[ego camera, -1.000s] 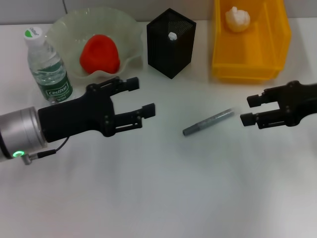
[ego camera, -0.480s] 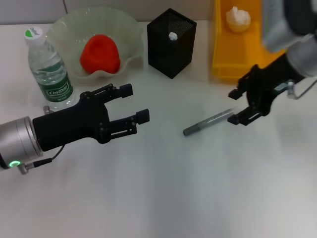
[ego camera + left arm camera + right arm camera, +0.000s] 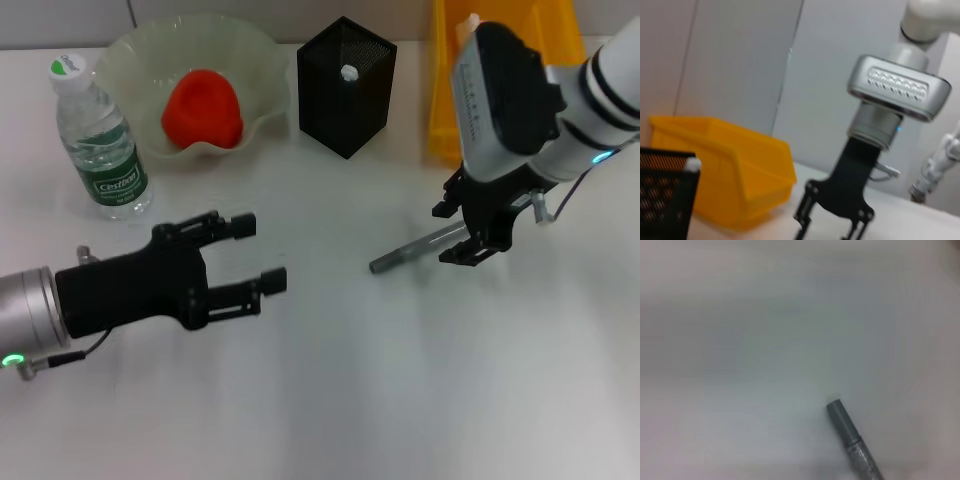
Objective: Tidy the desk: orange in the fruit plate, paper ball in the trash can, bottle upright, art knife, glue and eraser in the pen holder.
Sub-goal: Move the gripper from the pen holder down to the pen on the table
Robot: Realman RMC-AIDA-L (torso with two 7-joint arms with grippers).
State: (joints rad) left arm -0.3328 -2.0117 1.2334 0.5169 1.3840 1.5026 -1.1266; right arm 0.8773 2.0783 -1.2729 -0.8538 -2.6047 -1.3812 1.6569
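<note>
The grey art knife [image 3: 415,248] lies on the white table, and also shows in the right wrist view [image 3: 852,440]. My right gripper [image 3: 453,232] is open, points down and straddles the knife's right end. It also shows in the left wrist view [image 3: 830,230]. My left gripper [image 3: 260,252] is open and empty, over the table at the left. The bottle [image 3: 98,140] stands upright. The orange [image 3: 202,108] lies in the fruit plate [image 3: 250,60]. A white tip [image 3: 347,72] sticks out of the black pen holder [image 3: 345,100].
The yellow bin [image 3: 445,90] stands at the back right, partly hidden behind my right arm. The paper ball [image 3: 466,22] in it barely shows. In the left wrist view the bin [image 3: 725,175] stands beside the pen holder [image 3: 665,195].
My right arm swung in from the right edge, turned its gripper downward and came over the knife's right end. My left arm drew back toward the lower left, still open.
</note>
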